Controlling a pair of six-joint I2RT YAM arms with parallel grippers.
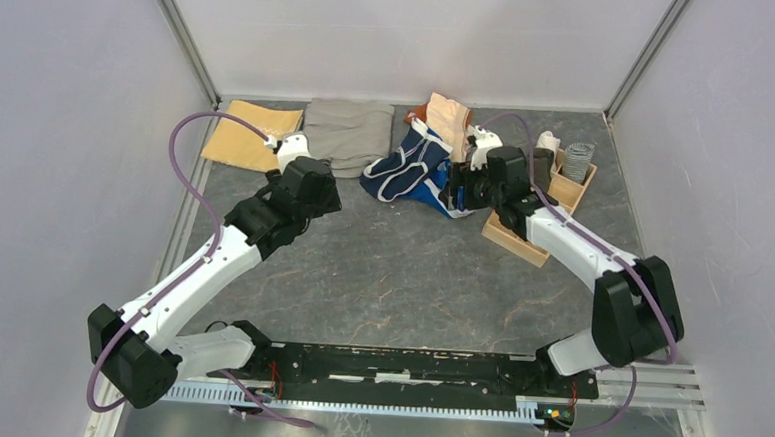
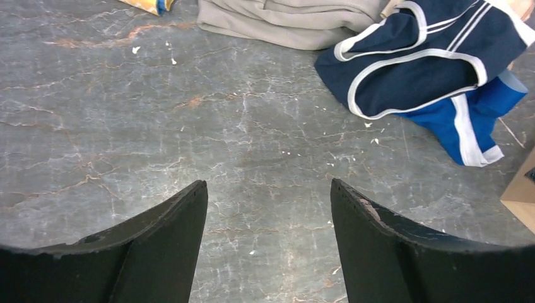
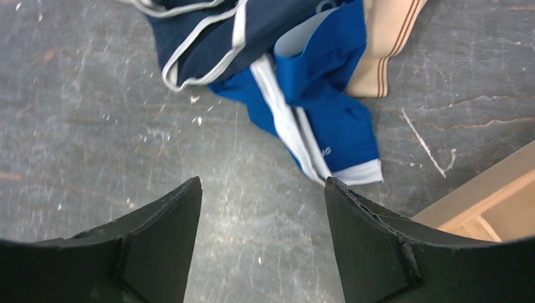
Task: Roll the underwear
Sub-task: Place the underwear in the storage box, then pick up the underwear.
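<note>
**Jaws apart over the surface; underwear unrolled**

Left jaws and right jaws are shown spread apart with nothing held, above the marbled surface [image 1: 401, 269]. Navy briefs [image 2: 410, 69] are heaped against bright blue briefs [image 3: 328, 107] at the far middle, beside a peach piece [image 1: 449, 117].

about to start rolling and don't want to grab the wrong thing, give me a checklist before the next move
1. left tool open and empty: ok
2. right tool open and empty: ok
3. navy briefs free of other pieces: not ok, they overlap the bright blue briefs
4. navy briefs spread flat: not ok, bunched
5. bare table beside them for rolling: ok
</note>
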